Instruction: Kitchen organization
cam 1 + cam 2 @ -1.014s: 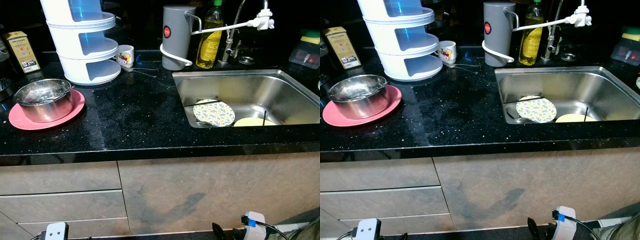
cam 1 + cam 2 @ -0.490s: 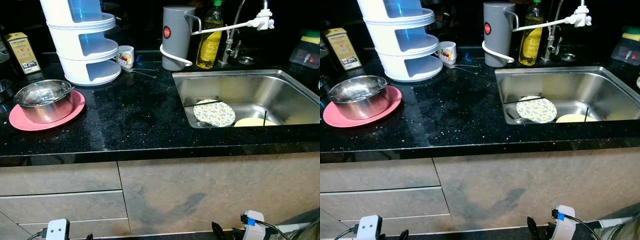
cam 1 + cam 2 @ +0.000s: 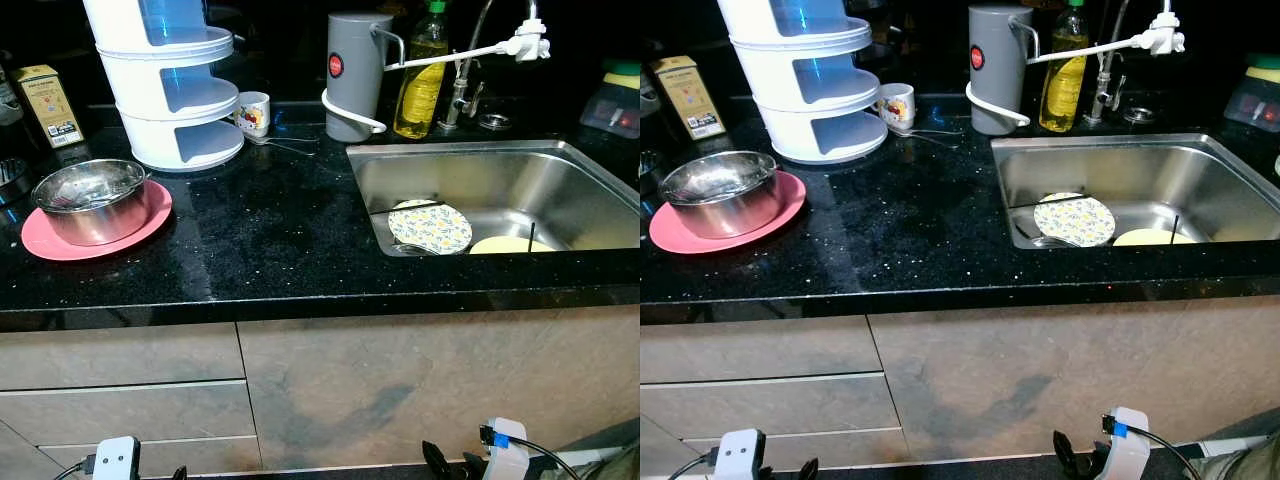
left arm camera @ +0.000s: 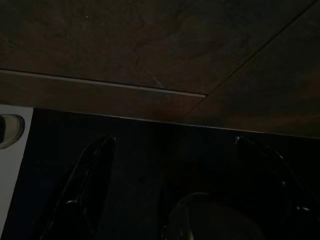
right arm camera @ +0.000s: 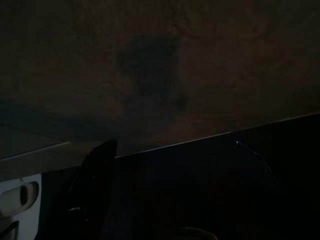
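Observation:
A steel bowl [image 3: 92, 200] sits on a pink plate [image 3: 150, 218] at the left of the black counter [image 3: 270, 240]. Inside the steel sink [image 3: 480, 175], on the right, lie a floral plate [image 3: 430, 227] and a yellow plate [image 3: 508, 244]. Both arms hang low in front of the cabinet. My left gripper [image 4: 175, 200] is open with nothing between its fingers [image 4: 85, 190]. My right gripper [image 5: 175, 190] is open too, in a very dark view facing the cabinet base.
At the back stand a white three-tier rack [image 3: 170, 90], a small mug [image 3: 252, 112], a grey jug [image 3: 352, 72], a yellow oil bottle [image 3: 420, 80] and the tap [image 3: 470, 50]. A tea box [image 3: 48, 104] stands far left. Drawers [image 3: 120, 410] sit below the counter.
The whole picture has shifted slightly, so the camera moved a little. Nothing on the counter or in the sink has moved, and both arms still hang low.

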### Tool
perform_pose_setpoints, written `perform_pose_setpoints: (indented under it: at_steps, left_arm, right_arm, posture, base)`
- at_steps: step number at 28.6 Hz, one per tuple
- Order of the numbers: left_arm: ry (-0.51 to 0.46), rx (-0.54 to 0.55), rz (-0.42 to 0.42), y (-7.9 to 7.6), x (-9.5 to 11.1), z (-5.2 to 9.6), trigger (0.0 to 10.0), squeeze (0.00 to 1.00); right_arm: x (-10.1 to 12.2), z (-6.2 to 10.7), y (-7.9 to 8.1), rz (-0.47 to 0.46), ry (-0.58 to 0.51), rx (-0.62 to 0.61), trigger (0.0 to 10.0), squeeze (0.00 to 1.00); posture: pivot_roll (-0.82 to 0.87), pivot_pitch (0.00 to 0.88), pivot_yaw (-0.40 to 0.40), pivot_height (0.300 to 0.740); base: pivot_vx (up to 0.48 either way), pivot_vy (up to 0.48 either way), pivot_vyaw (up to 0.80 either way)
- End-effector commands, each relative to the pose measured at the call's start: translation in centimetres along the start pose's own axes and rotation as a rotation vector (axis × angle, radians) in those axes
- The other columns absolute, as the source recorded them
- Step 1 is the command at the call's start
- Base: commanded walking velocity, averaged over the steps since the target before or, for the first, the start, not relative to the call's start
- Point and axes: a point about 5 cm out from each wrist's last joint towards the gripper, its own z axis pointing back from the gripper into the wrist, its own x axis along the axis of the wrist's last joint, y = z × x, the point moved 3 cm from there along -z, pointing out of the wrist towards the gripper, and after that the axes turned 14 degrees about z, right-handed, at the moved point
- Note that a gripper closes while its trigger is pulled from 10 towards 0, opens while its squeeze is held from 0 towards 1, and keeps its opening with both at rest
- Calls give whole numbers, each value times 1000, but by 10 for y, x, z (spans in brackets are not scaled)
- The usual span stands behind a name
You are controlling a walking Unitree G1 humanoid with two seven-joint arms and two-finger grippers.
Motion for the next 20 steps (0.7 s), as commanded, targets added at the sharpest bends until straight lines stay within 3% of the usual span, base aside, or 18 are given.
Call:
perform_pose_setpoints:
  at_steps: [1,9,13,20]
  left_arm:
    - [26,-9,-5,3,0,0,10000,0]
    - [30,-90,5,-7,1,-2,10000,0]
    - [14,-191,15,-18,7,-3,10000,0]
    - [-29,-209,-15,-23,21,-9,10000,0]
  right_arm:
    - [-2,-1,7,-12,5,55,10000,0]
    - [7,1,20,-66,-71,228,10000,0]
    - [27,2,13,-126,-165,310,10000,0]
    - [33,0,8,-76,-156,305,10000,0]
  posture:
    - [52,0,-16,740]
    - [56,0,-13,740]
    - [49,0,-8,740]
    - [47,0,-16,740]
  base:
    - [0,0,0]
    - [0,0,0]
    - [0,0,0]
    - [0,0,0]
